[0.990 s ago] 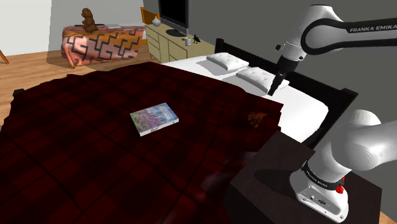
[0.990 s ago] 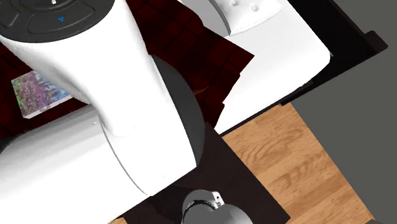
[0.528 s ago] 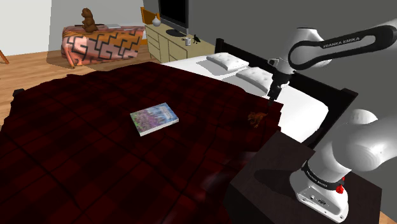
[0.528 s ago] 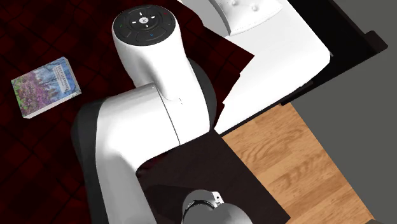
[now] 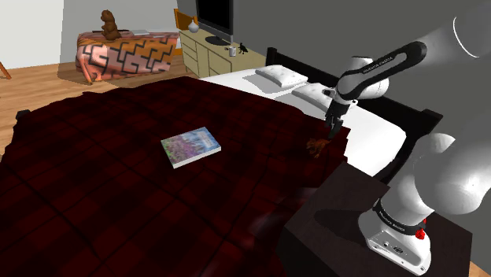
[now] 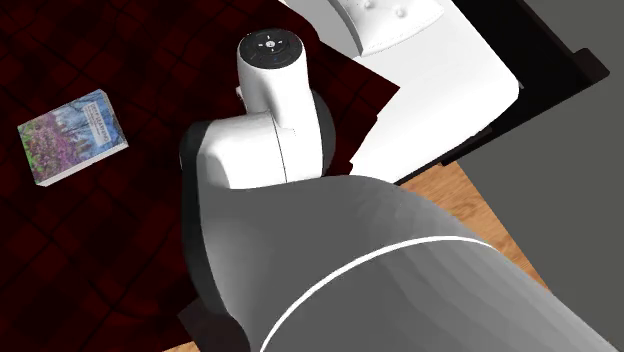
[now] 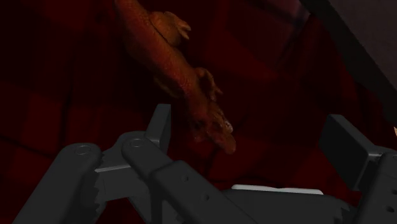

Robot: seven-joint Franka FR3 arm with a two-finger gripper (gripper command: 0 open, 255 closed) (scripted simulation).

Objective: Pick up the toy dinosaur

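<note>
Toy dinosaur [image 5: 318,147] and book [image 5: 190,146] lie well apart on the blanket [image 5: 94,185].

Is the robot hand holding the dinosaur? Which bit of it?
No, nothing is held. The gripper is open, its fingers apart, and the orange-brown toy dinosaur lies on the dark red blanket just ahead of them, unclasped.

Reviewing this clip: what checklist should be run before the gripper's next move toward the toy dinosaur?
1. Gripper open: ok.
2. Toy dinosaur in sight ahead of the fingers: ok.
3. Dinosaur centred between the fingers: not ok, it sits near one finger.
4. Gripper low enough to close: cannot tell.
5. Book away from the dinosaur: ok.
</note>
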